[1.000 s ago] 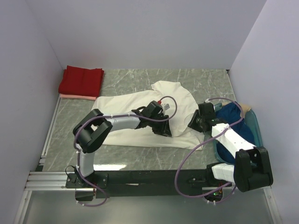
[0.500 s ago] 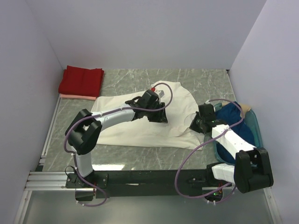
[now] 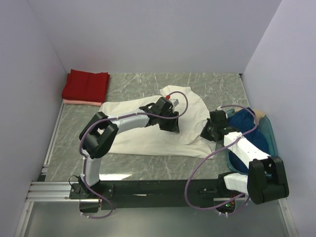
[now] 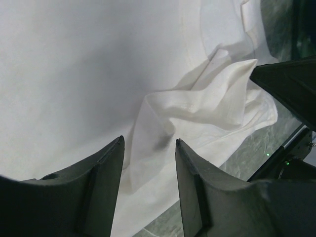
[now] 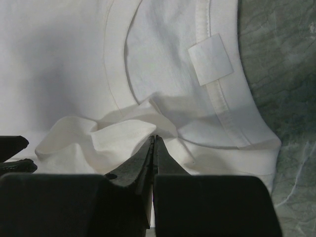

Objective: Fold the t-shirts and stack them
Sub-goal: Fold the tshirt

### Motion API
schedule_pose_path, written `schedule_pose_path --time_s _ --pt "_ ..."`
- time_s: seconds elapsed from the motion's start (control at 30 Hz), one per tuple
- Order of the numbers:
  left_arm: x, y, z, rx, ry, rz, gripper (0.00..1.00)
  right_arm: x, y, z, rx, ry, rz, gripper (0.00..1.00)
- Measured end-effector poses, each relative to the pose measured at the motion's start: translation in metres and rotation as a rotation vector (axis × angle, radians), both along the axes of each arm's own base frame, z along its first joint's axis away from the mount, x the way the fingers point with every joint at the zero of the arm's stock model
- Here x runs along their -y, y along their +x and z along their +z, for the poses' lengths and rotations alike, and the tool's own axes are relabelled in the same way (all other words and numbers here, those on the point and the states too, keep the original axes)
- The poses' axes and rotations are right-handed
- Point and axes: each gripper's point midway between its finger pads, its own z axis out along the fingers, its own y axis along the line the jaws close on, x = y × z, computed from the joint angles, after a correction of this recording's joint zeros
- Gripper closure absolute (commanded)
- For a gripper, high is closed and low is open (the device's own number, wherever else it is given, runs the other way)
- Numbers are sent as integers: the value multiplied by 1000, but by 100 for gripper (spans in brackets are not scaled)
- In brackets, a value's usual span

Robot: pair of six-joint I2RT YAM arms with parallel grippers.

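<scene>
Since the earlier views the left arm has reached out toward the far side and drawn partway back. Its left gripper has widened and now hangs over the middle of the cream-white t-shirt. Over the same interval the right gripper has snapped together at the shirt's right edge. In the left wrist view the left gripper has its jaws apart above rumpled cloth, with nothing between them. In the right wrist view the right gripper has its jaws pressed together on a raised fold of the shirt, just near of the neckline and its sewn label. The cloth peaks up into the tips, so it appears pinched. The cream-white t-shirt lies spread on the table at centre, its collar end toward the right and bunched beside the right gripper. The red t-shirt sits folded at the far left on the pale pink t-shirt, of which only an edge shows. The dark blue t-shirt is heaped in the teal basket at the right. By this reading two shirts are stacked, the cream-white one is unfolded with one hold secured, and the left gripper still needs a hold before a fold can be lifted.
</scene>
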Motion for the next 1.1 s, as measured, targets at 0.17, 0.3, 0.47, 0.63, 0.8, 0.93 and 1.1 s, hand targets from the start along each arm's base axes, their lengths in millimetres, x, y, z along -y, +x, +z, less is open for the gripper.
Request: schedule_pose_path --time_s 0.17,0.3,0.47,0.63,0.8,0.93,1.1 --pt "9 0 7 13 -19 -19 49 0 0 0 0 0 0 99" --pt "16 0 5 17 -15 -32 50 0 0 0 0 0 -1 99" --pt "20 -2 -5 15 12 -43 58 0 0 0 0 0 -1 99" --pt "18 -2 -8 22 30 -43 75 0 0 0 0 0 -1 100" --pt "17 0 -9 34 42 -40 99 0 0 0 0 0 -1 100" --pt "15 3 -9 50 54 -37 99 0 1 -1 -4 1 -4 100" --pt "10 11 -8 68 73 -7 99 -2 12 7 10 0 -6 100"
